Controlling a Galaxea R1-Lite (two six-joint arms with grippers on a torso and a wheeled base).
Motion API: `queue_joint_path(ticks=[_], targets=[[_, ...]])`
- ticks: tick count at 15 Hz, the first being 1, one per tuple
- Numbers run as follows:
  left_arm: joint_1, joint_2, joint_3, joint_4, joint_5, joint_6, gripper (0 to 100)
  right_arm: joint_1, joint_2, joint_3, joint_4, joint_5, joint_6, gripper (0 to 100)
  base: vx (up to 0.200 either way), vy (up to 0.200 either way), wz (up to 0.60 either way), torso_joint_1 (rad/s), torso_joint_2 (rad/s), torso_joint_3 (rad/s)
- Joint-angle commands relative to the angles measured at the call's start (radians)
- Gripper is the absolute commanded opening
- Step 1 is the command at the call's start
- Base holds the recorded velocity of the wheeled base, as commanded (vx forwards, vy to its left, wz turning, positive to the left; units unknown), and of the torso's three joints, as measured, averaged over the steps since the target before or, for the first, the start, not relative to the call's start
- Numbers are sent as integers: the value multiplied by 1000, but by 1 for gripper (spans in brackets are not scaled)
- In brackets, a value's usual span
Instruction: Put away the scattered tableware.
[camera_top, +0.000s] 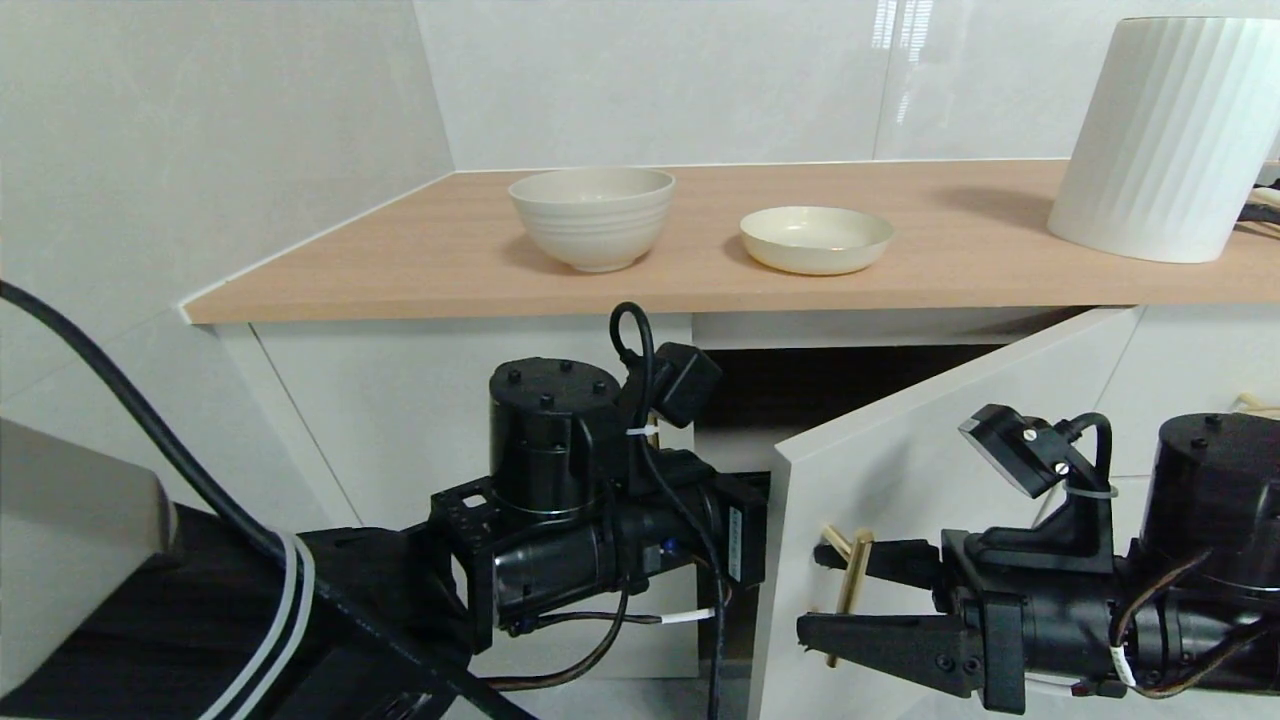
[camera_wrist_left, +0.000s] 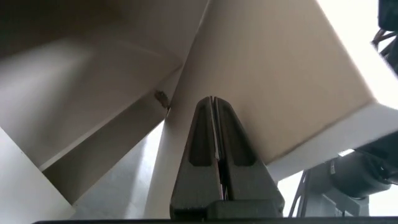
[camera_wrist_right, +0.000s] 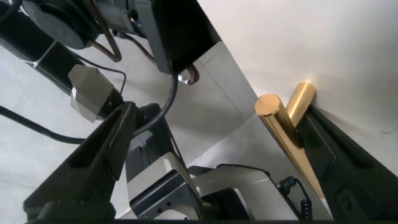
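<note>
tableware first: the bowl (camera_top: 592, 228) and the shallow dish (camera_top: 816, 238) sit side by side, apart, on the wooden countertop (camera_top: 400, 285), with nothing gripped yet. below them the cabinet door (camera_top: 930, 430) stands partly open. my right gripper (camera_top: 835, 598) has its jaws wide, straddling the brass handle (camera_top: 852, 590); in the right wrist view the bar lies close against one finger, not centred. the left gripper (camera_wrist_left: 212, 109) is pinched fully closed, empty, pointing at the door's inner side near its free edge; i can't tell if it touches.

i judge the step is opening the door wider. i'd centre the handle between the jaws before closing, then pull along the hinge arc rather than straight back. i'd also keep the left arm clear of the swing.
</note>
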Motion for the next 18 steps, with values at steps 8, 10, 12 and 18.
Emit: queue_joint_path(ticks=[8,10,12,18], targets=[[-4,-9,2,-4,0,-1,0,-230,-166,-6,111,-19,-165,100,0,0,0,0,0,0],[-16,-13,2,-3,7,-1,0,-227,-267,-4,299,-98,-228,100,0,0,0,0,0,0],[-18,-12,0,-3,20,0,0,-187,-324,-8,400,-293,-289,100,0,0,0,0,0,0],[-24,-12,2,-4,37,0,0,-80,-461,-11,582,-396,-292,100,0,0,0,0,0,0]])
